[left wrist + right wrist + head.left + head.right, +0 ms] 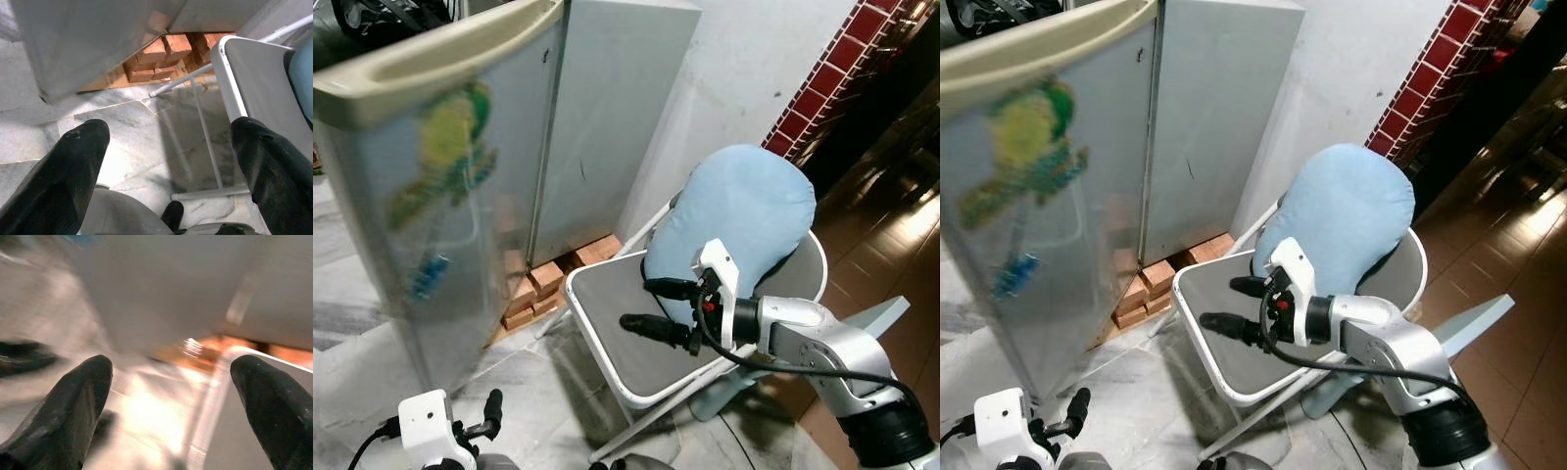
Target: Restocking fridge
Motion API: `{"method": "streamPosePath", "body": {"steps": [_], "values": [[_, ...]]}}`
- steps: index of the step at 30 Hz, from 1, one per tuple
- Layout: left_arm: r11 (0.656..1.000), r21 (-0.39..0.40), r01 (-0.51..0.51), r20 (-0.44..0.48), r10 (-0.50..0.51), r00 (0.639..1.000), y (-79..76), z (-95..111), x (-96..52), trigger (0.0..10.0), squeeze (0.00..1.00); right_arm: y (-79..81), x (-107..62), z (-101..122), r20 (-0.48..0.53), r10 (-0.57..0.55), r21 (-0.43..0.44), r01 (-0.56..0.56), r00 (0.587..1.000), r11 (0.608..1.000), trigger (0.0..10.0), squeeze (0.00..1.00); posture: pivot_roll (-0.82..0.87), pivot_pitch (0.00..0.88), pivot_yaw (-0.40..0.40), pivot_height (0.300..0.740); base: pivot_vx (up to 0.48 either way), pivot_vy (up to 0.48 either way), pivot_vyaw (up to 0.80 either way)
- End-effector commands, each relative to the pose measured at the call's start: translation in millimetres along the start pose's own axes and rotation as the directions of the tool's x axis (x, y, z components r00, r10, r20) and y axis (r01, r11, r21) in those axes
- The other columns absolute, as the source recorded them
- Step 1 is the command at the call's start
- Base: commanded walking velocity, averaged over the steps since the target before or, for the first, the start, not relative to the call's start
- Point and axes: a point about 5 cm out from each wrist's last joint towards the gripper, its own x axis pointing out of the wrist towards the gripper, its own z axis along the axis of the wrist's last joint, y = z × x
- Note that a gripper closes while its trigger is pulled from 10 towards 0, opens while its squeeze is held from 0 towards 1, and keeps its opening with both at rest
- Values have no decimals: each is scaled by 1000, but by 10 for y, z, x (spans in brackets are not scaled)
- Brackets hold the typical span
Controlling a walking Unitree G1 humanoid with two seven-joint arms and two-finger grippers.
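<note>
The pale grey fridge door with a cream top rail and a green-and-yellow cartoon sticker [431,196] stands upright and swung out on the robot's left, its face blurred, with the grey fridge cabinet [607,117] behind it, raised on a stack of reddish bricks [543,284] on the marble floor [122,127]. The door's long axis runs vertically and its free edge lies to the left of and beyond the right gripper [658,305], which is held out at mid height over the seat of a white-framed folding chair with a grey seat [607,323] and a light blue cushion on its back [744,215]. That right gripper's two black fingers [73,401] are spread wide with nothing between them, pointing leftward toward the door, near it but not touching. The left gripper [475,423] sits low by the foot of the door, fingers [63,171] likewise spread and empty, aimed at the floor and bricks. By height and aim, the right arm looks better placed to meet the door; I judge any push or pull would run leftward across the chair. No goods for stocking can be made out.
</note>
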Motion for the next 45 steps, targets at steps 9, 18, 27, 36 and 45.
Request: {"method": "streamPosePath", "body": {"steps": [9,18,27,36,45], "values": [[984,173,-35,212,-2,977,27,460,216,10000,0,-507,-377,-589,-104,-663,-9,666,742,746,10000,0,150,0,-190,716,0,0,0],[957,287,47,280,-130,951,-227,727,497,10000,0,-477,-512,-601,18,-794,58,792,608,608,10000,0,17,0,-86,716,0,0,0],[916,375,143,293,-264,919,-450,918,640,10000,0,-369,-610,-613,71,-830,103,823,554,558,10000,0,-19,0,-27,716,0,0,0],[918,346,192,290,-299,909,-521,916,623,10000,0,-346,-616,-318,188,-815,88,817,548,569,10000,0,-7,0,-55,716,0,267,0],[929,332,165,307,-272,912,-467,958,575,10000,0,-328,-626,-224,190,-824,140,816,534,561,10000,0,5,0,-47,716,0,480,0]]}}
